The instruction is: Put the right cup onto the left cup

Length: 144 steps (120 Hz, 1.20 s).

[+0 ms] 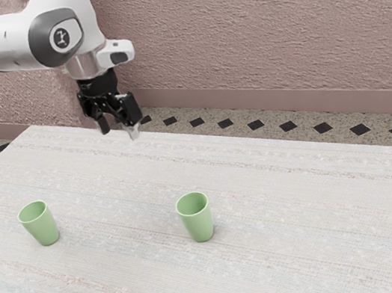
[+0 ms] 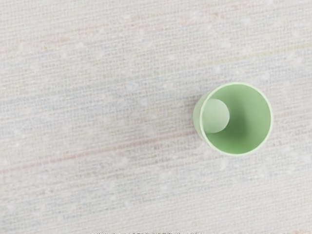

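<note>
See one green cup [image 1: 197,218] upright on the desk [image 1: 312,247], near the exterior view's middle, and a second green cup [image 1: 41,225] upright, well apart, toward that view's left. Can't make out their inner bottoms there; in the wrist view, can look down into one, but can't tell which. Find open room between both, with the desk's near edge cut off. Spot the tool [image 1: 119,130] raised, fingers spread apart, gripping nothing.

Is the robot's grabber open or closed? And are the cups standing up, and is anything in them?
Gripper: open, holding nothing.
Cup at the exterior view's left: standing upright.
Cup further to the exterior view's right: standing upright.
Cup in the wrist view: empty.
</note>
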Each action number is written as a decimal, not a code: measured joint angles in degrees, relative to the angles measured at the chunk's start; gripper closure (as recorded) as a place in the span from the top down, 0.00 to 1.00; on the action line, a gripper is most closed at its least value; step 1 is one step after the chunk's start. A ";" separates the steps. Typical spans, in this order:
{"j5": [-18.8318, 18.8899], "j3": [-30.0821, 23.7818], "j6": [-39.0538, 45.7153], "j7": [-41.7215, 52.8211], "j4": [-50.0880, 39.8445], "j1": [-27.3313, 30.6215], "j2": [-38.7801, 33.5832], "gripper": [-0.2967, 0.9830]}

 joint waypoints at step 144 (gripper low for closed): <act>-1.38 -4.93 27.09 -9.47 -13.94 0.23 14.76 0.36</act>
